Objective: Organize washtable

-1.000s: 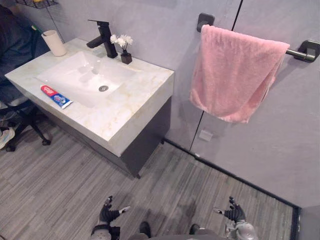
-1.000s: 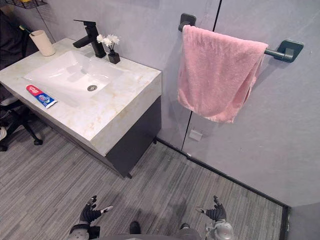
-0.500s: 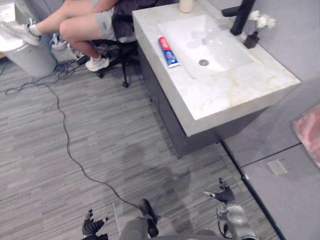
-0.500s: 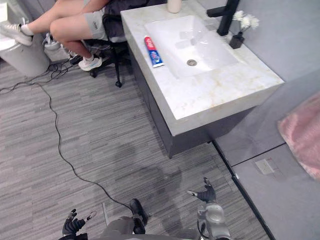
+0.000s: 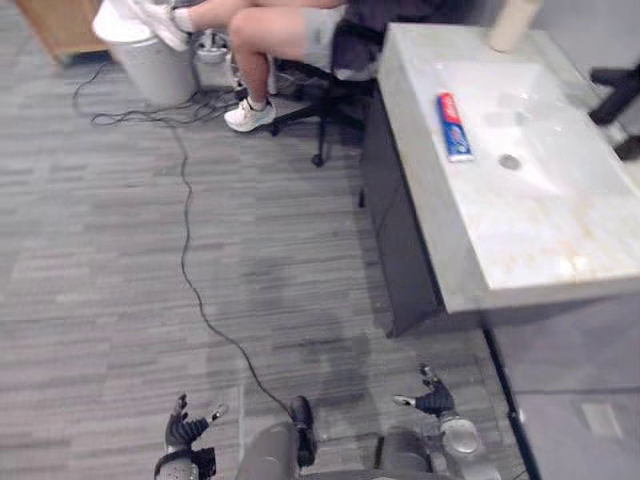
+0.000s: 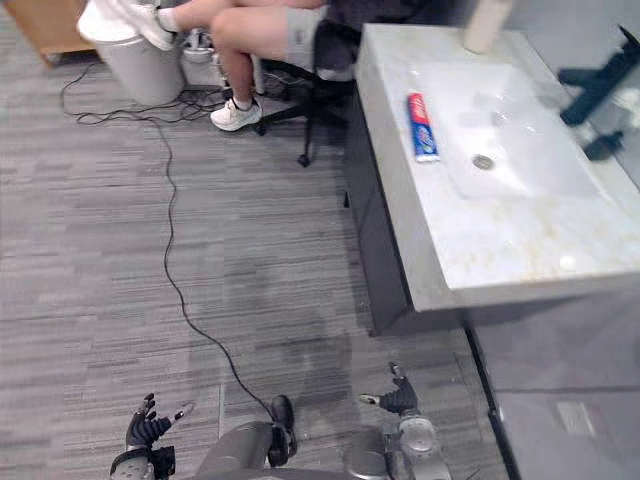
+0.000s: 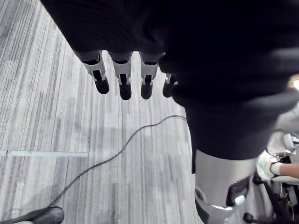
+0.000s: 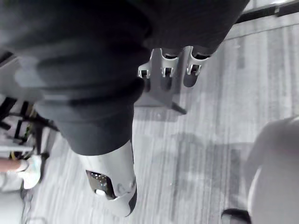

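1. Both eye views show the pale marble-topped washtable [image 5: 470, 275] at the robot's right, well apart from both hands. A red, white and blue toothpaste tube [image 5: 454, 126] lies on its counter just beside the white sunken basin [image 6: 530, 150].
2. The right eye view takes in more of the black tap [image 6: 598, 82]; the left eye view cuts it off at the frame edge.
3. The left wrist view shows the left hand [image 7: 124, 77] with straight fingers a little apart, holding nothing, above the grey plank floor [image 5: 120, 280]. The right hand [image 8: 174, 65] hangs empty in the same way.
4. The tube's print is too small to read.
5. The beige cup [image 6: 481, 22] at the counter's far corner is cut off at the top. So is the seated person [image 5: 270, 25] beside a grey bin [image 5: 150, 60].
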{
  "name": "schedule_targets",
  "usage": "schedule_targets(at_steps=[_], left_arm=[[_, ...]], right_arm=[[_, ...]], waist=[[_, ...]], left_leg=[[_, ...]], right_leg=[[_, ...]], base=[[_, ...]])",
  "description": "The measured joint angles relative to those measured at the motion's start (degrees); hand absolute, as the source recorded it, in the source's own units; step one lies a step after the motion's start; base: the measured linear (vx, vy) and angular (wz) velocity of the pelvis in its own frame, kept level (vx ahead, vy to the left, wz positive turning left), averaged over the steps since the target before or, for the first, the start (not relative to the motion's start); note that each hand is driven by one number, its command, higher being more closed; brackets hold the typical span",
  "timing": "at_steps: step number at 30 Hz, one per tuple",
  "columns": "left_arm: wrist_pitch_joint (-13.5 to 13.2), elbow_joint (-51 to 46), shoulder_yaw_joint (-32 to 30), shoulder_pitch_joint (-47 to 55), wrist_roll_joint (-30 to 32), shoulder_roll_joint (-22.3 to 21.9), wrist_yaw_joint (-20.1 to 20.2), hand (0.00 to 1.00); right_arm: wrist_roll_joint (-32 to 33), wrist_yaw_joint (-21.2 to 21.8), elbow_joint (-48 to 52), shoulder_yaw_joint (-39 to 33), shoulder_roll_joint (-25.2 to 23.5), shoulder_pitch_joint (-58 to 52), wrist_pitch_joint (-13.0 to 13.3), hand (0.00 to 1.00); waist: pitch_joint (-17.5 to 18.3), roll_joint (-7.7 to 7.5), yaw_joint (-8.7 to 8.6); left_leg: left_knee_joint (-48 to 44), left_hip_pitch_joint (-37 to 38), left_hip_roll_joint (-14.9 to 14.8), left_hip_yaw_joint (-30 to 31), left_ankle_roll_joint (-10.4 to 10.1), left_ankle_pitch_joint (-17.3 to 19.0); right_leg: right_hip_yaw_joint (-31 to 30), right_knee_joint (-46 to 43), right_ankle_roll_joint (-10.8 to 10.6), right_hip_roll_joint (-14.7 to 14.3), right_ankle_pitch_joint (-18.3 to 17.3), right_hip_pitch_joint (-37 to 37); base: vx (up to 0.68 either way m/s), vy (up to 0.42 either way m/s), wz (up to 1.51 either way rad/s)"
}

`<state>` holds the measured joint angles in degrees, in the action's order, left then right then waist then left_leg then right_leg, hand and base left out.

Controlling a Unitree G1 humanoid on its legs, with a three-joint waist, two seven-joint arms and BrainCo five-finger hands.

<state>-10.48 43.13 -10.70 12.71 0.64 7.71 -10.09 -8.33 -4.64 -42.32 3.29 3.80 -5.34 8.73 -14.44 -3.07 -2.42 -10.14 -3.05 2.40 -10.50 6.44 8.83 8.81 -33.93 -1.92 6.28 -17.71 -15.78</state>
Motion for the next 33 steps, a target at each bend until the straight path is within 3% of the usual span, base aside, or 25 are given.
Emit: schedule_targets(at_steps=[2,4,5,6,7,8,9,10,11,12,14,16,17,19,20,21,22,23,25,27,29,31,32,33], left_arm=[[-1.1,0.2,1.3,0.5,1.3,-1.0,0.1,0.00],[-1.3,0.1,1.4,2.1,2.1,-2.2,0.1,0.00],[-1.3,0.1,1.2,2.5,2.5,-2.4,0.1,0.00],[-1.3,0.0,1.0,3.8,2.8,-2.4,0.0,0.00],[-1.1,-0.1,0.5,4.8,2.8,-2.9,-0.1,0.00],[-1.1,-0.7,0.2,5.1,2.9,-3.3,-0.1,0.00],[-1.1,-2.6,-0.2,7.2,2.8,-5.6,-0.1,0.00],[-1.2,-4.0,-0.2,8.7,2.8,-7.3,0.0,0.00],[-1.3,-4.7,0.0,8.7,2.9,-7.5,-0.1,0.00],[-1.3,-4.8,0.0,8.6,2.9,-7.4,-0.1,0.00],[-1.8,-6.0,0.2,8.6,3.1,-7.4,-0.2,0.00],[-2.5,-6.8,0.9,8.9,3.6,-7.1,-0.3,0.00],[-2.8,-6.9,1.2,8.8,4.2,-6.6,-0.4,0.00],[-3.4,-6.9,1.5,8.7,4.5,-6.4,-1.3,0.00],[-3.6,-6.9,1.9,8.8,4.5,-6.4,-1.4,0.00],[-3.8,-6.8,2.8,9.3,4.6,-6.4,-1.7,0.00],[-3.7,-6.4,3.6,10.4,4.6,-5.6,-1.8,0.00],[-3.6,-6.4,3.6,10.5,4.7,-5.0,-2.1,0.00],[-3.1,-6.4,3.5,10.4,6.7,-1.4,-3.1,0.00],[-2.3,-6.1,3.6,9.3,8.0,-0.8,-4.1,0.00],[-1.9,-4.4,3.9,8.0,9.1,-0.8,-4.6,0.00],[-0.9,-0.1,4.5,3.8,9.2,-0.9,-4.9,0.00],[-0.6,1.3,4.5,2.5,9.2,-0.8,-4.9,0.00],[0.2,3.4,4.4,-0.2,9.2,-0.7,-4.8,0.00]], right_arm=[[1.0,0.0,0.4,-0.2,-0.1,-1.1,0.3,0.00],[2.3,-0.1,2.2,-0.3,-0.2,-3.5,1.3,0.00],[2.2,-0.1,2.6,-0.3,-0.2,-4.2,1.2,0.00],[2.1,-0.2,3.9,0.2,-0.8,-5.7,1.0,0.00],[2.1,-0.4,5.0,0.8,-1.6,-6.0,0.9,0.00],[2.1,-0.5,5.9,1.2,-1.5,-6.1,0.9,0.00],[2.1,-0.5,7.6,2.3,-1.0,-5.8,0.9,0.00],[2.2,-0.7,8.5,3.3,-1.3,-5.4,1.1,0.00],[2.3,-0.9,8.3,3.5,-1.4,-5.2,1.0,0.00],[2.4,-1.3,8.2,3.5,-2.4,-5.1,1.0,0.00],[3.4,-1.6,8.4,3.4,-2.5,-5.3,1.0,0.00],[3.6,-1.9,9.0,2.3,-2.5,-5.2,0.9,0.00],[3.7,-2.4,9.9,1.4,-2.5,-5.6,1.0,0.00],[3.7,-2.9,10.0,0.8,-2.5,-5.6,1.0,0.00],[3.6,-2.9,10.0,0.8,-2.3,-5.7,1.0,0.00],[3.5,-2.8,10.1,1.0,-2.2,-5.9,1.1,0.00],[3.3,-2.7,9.8,0.9,-2.4,-6.5,1.0,0.00],[3.3,-2.7,9.8,1.3,-2.9,-7.1,0.9,0.00],[3.2,-2.5,10.3,2.5,-5.7,-9.3,0.9,0.00],[3.3,-2.4,10.3,2.2,-6.3,-9.4,1.0,0.00],[3.5,-1.9,9.8,1.8,-6.4,-8.5,1.2,0.00],[3.6,-1.1,6.6,1.9,-6.5,-5.1,1.7,0.00],[3.6,-0.7,4.8,1.9,-6.5,-3.7,1.7,0.00],[3.6,-0.1,1.6,1.8,-6.4,-1.6,1.5,0.00]], waist=[[0.1,0.39,-0.06],[1.0,0.01,-0.53],[1.5,-0.08,-0.31],[2.7,-0.55,0.10],[3.1,-0.24,0.01],[3.3,0.46,0.18],[3.5,2.71,0.80],[3.4,4.02,1.55],[3.4,3.86,1.91],[3.4,3.96,2.23],[3.3,3.64,3.22],[3.5,3.01,3.86],[3.6,2.54,4.16],[3.5,1.57,5.35],[3.5,1.50,6.51],[3.6,1.51,7.43],[4.5,1.21,8.14],[5.2,0.20,8.11],[7.9,-4.76,7.49],[8.0,-5.50,7.36],[7.6,-4.82,6.65],[7.2,-2.94,6.07],[7.2,-2.78,5.96],[7.1,-2.66,5.24]], left_leg=[[-0.1,1.3,0.2,2.8,-0.8,1.3],[-3.4,2.6,0.7,7.5,-3.7,4.9],[-5.1,2.6,0.7,8.6,-4.2,6.1],[-9.4,3.3,0.5,9.1,-7.5,9.3],[-17.3,1.7,-1.2,7.3,-9.6,10.6],[-22.5,0.2,-2.9,5.3,-9.8,10.5],[-32.7,-2.6,-6.7,2.4,-11.1,8.9],[-42.0,-5.9,-10.1,0.3,-11.2,6.8],[-44.2,-6.8,-11.6,-0.5,-10.6,7.3],[-45.5,-8.3,-13.2,-0.9,-9.6,8.1],[-43.7,-10.5,-14.0,-0.6,-9.8,9.3],[-38.5,-14.2,-12.9,1.0,-10.1,9.4],[-32.7,-17.1,-10.7,3.4,-10.6,9.1],[-23.4,-20.6,-7.7,8.9,-12.9,7.3],[-17.7,-21.4,-7.2,11.5,-15.2,5.9],[-15.5,-21.0,-7.8,13.2,-15.8,5.8],[-19.9,-21.0,-8.2,12.0,-14.5,2.6],[-21.7,-21.1,-8.3,11.4,-13.4,2.0],[-23.1,-18.1,-8.5,5.8,-10.1,3.8],[-21.0,-11.5,-10.4,-0.4,-8.7,5.8],[-16.5,-5.4,-10.8,-4.4,-8.7,5.8],[-9.3,3.0,-11.8,-12.5,-8.7,5.8],[-8.3,4.3,-11.8,-14.4,-8.7,5.8],[-7.1,6.2,-11.7,-18.4,-8.7,5.8]], right_leg=[[0.6,5.2,-0.4,-1.7,1.5,-2.3],[-2.2,8.5,1.4,-2.2,5.0,-4.0],[-1.9,8.6,1.7,-2.0,5.9,-3.6],[-0.7,8.5,1.9,-1.3,7.7,-2.2],[0.6,6.4,3.2,-1.5,8.3,-0.7],[0.8,6.6,3.4,-2.4,7.2,0.7],[0.6,7.6,4.5,-4.7,5.7,3.3],[-0.9,8.4,5.7,-6.2,4.6,6.1],[-1.5,8.8,6.0,-6.5,4.2,7.2],[-2.9,10.6,6.1,-6.9,3.2,10.2],[-5.4,14.1,6.0,-6.6,2.6,14.7],[-7.6,17.6,5.3,-5.2,2.1,18.7],[-9.0,19.4,4.8,-3.9,1.8,20.5],[-12.8,21.3,3.4,-1.7,0.9,22.3],[-15.5,21.4,2.0,-1.2,-0.1,22.6],[-18.1,21.4,0.9,-1.0,-1.7,23.6],[-21.8,20.5,-0.6,-0.6,-3.9,24.8],[-23.0,19.4,-0.7,-0.2,-4.0,24.5],[-23.7,8.4,-2.1,2.1,-1.2,18.3],[-19.0,-2.9,-5.3,3.3,1.2,12.8],[-10.0,-6.5,-3.9,5.2,0.3,9.5],[6.4,-4.6,-2.2,5.6,-0.3,5.0],[10.4,-2.8,-1.9,5.4,-0.2,4.1],[18.2,0.8,0.4,4.7,1.2,2.4]], base=[[0.32,-0.025,0.92],[0.47,-0.099,1.29],[0.55,-0.164,1.18],[0.60,-0.196,0.94],[0.59,-0.206,0.77],[0.58,-0.211,0.23],[0.59,-0.156,-0.43],[0.59,-0.116,-0.67],[0.59,-0.062,-0.68],[0.63,-0.060,-0.55],[0.54,-0.029,-0.58],[0.42,0.110,-0.57],[0.54,0.235,-0.69],[0.44,0.276,-1.02],[0.34,0.283,-1.36],[0.57,0.512,-1.85],[0.50,0.469,-1.54],[0.63,0.536,-1.56],[0.51,0.362,-1.30],[0.44,0.305,-1.37],[0.29,0.244,-1.33],[0.26,0.246,-1.63],[0.21,0.190,-1.63],[0.20,0.164,-1.42]])
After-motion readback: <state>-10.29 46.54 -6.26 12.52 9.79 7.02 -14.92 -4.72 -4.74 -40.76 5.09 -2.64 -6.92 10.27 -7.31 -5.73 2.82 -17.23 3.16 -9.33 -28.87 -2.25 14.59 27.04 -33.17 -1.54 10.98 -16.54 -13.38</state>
